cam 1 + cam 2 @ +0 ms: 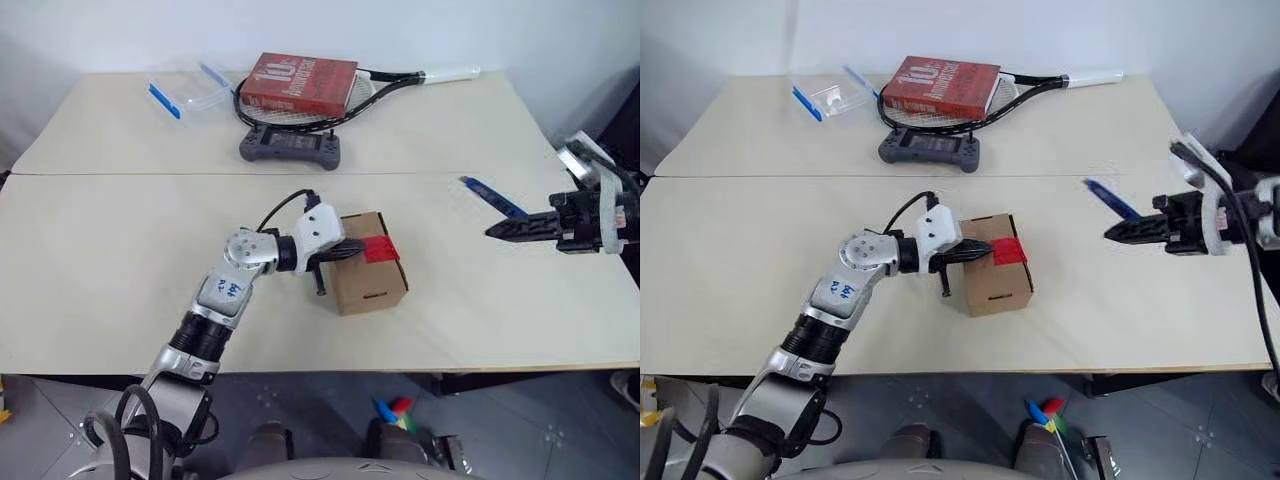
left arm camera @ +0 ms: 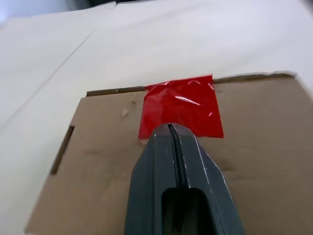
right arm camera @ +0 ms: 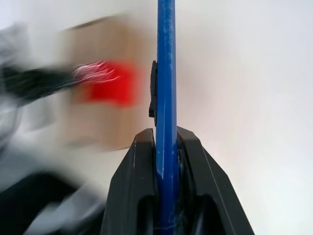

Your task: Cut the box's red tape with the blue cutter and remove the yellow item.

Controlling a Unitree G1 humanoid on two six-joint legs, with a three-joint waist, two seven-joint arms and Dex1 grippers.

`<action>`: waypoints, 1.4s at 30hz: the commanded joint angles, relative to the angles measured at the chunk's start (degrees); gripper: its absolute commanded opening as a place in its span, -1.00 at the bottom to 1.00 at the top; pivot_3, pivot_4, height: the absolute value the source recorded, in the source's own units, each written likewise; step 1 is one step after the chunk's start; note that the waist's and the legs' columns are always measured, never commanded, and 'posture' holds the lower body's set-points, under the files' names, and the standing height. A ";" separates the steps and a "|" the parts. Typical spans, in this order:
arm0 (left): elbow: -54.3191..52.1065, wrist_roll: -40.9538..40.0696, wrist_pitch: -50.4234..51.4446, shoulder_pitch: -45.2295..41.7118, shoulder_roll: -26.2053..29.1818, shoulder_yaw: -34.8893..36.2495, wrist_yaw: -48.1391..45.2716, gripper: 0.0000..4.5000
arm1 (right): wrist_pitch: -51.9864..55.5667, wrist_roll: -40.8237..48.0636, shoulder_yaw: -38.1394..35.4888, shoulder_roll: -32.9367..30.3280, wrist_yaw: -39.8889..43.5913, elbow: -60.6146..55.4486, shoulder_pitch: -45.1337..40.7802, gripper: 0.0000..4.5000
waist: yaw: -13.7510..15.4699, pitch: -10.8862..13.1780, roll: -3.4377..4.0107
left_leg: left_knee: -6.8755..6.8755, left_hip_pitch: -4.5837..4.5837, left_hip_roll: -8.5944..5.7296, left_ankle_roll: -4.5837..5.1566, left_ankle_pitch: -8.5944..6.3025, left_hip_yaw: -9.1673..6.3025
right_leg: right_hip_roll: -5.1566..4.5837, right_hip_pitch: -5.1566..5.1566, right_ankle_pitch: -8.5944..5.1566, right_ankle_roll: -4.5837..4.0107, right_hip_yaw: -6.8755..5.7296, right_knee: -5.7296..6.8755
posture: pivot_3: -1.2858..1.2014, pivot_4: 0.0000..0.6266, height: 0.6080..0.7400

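Observation:
The small brown box [image 1: 370, 280] sits near the middle of the table, with the red tape [image 1: 380, 248] across its top seam. My left gripper [image 1: 352, 250] is shut, its tips resting on the box top at the edge of the red tape [image 2: 181, 105]. Off to the right, above the table and well apart from the box, my right gripper [image 1: 497, 232] is shut on the blue cutter [image 1: 493, 197], which sticks out past the fingers [image 3: 166, 78]. The yellow item is hidden.
At the back of the table lie a red book [image 1: 298, 83] on a racket [image 1: 395, 82], a grey game controller [image 1: 290, 148] and a clear container with blue clips [image 1: 188, 92]. A seam between two tabletops runs across behind the box.

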 commanded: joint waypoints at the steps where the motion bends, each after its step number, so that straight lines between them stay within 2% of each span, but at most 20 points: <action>1: -1.04 -4.82 1.21 -0.66 3.84 4.20 -4.18 -1.00 | -15.95 -16.72 -4.96 5.40 1.45 -6.78 13.49 -0.93 | -0.15 0.01 0.00 | 0.02 -0.04 0.00 0.00 0.00 0.04 | 0.00 -0.07 0.00 0.00 0.02 0.03 | 0.03 -0.52 1.00; 4: -0.75 -4.87 1.29 -0.22 7.23 4.83 -5.59 -1.00 | -26.11 -30.02 -7.47 10.41 3.62 -8.59 20.50 -0.93 | -1.00 -0.02 0.15 | 0.09 -0.18 -0.01 0.01 -0.01 0.21 | -0.03 -0.28 0.04 0.08 0.05 0.05 | 0.03 -0.52 1.00; 6: -0.64 -4.37 1.00 0.50 9.39 5.43 -5.77 -1.00 | -27.81 -33.54 -10.18 14.30 3.77 -6.61 22.01 -0.93 | -1.47 0.02 0.06 | 0.12 -0.16 0.00 0.02 0.00 0.26 | -0.02 -0.27 0.12 0.11 0.03 0.02 | 0.03 -0.52 1.00; 8: -1.40 -4.10 1.48 1.89 11.30 6.25 -5.25 -1.00 | -29.22 -35.48 -13.53 17.45 5.45 -5.88 23.07 -0.61 | -1.66 0.02 0.06 | 0.19 -0.15 0.00 0.05 0.03 0.30 | -0.03 -0.26 0.20 0.10 0.08 0.01 | 0.03 -0.52 1.00; 10: -2.80 -4.24 1.92 3.65 12.68 6.74 -4.78 -1.00 | -31.21 -38.40 -16.48 19.05 7.69 -6.40 24.01 -0.40 | -1.68 0.02 0.08 | 0.17 -0.09 0.01 0.05 0.06 0.32 | -0.02 -0.24 0.23 0.07 0.12 0.01 | 0.03 -0.52 1.00; 15: -7.17 -4.57 4.28 8.17 13.92 7.33 -2.43 -1.00 | -42.07 -45.08 -23.28 18.58 21.41 -9.22 27.48 0.31 | -1.26 0.03 0.10 | 0.11 -0.08 0.02 0.05 0.05 0.32 | -0.02 -0.24 0.23 0.07 0.12 -0.01 | 0.03 -0.52 1.00; 19: -10.26 -4.16 6.27 11.62 13.84 8.45 1.11 -1.00 | -45.83 -46.82 -27.79 18.84 29.70 -12.21 27.10 0.31 | -1.49 0.03 0.10 | 0.06 -0.07 0.02 0.06 0.05 0.32 | -0.02 -0.24 0.23 0.07 0.11 -0.03 | 0.03 -0.52 1.00; 22: -11.82 -3.47 8.16 13.34 12.83 8.79 5.11 -1.00 | -46.57 -49.95 -25.80 21.04 31.30 -14.98 25.16 0.31 | -1.60 0.03 0.10 | 0.07 -0.01 0.02 0.06 0.05 0.33 | -0.01 -0.20 0.23 0.07 0.13 0.00 | 0.03 -0.52 1.00; 25: -12.67 -3.18 9.98 13.77 11.39 8.75 8.85 -1.00 | -45.58 -56.97 -20.11 23.93 28.59 -16.64 22.93 0.05 | -1.72 0.04 0.09 | 0.06 0.21 0.02 0.05 0.05 0.34 | -0.01 0.00 0.23 0.07 0.17 0.00 | 0.03 -0.52 1.00; 32: -16.40 -2.39 17.14 14.66 6.21 5.02 15.81 -1.00 | -55.93 -76.15 -9.26 40.72 17.94 -11.00 17.21 -0.99 | -1.58 0.04 0.10 | 0.06 0.27 0.02 0.05 0.05 0.36 | -0.02 0.07 0.23 0.07 0.18 0.02 | 0.03 -0.52 1.00; 34: -17.36 -2.09 18.95 14.71 4.70 3.61 17.28 -1.00 | -57.00 -78.56 -6.65 45.20 17.19 -10.74 16.19 -0.99 | -1.73 0.04 0.10 | 0.03 0.28 0.02 0.05 0.05 0.37 | -0.02 0.07 0.23 0.07 0.19 0.01 | 0.03 -0.52 1.00; 37: -17.41 -1.81 20.52 14.09 3.47 2.45 18.49 -1.00 | -54.42 -80.01 -3.67 48.53 19.32 -13.12 16.17 -0.99 | -1.84 0.04 0.12 | -0.02 0.32 0.02 0.03 0.06 0.36 | 0.00 0.06 0.23 0.06 0.18 0.03 | 0.03 -0.52 1.00; 42: -20.16 -2.93 26.30 13.51 4.77 -1.10 16.08 -1.00 | -42.75 -79.05 1.73 51.34 23.04 -20.84 16.70 -0.99 | -1.86 0.04 0.14 | 0.01 0.33 0.02 0.03 0.06 0.35 | 0.00 0.07 0.23 0.05 0.19 0.06 | 0.03 -0.52 1.00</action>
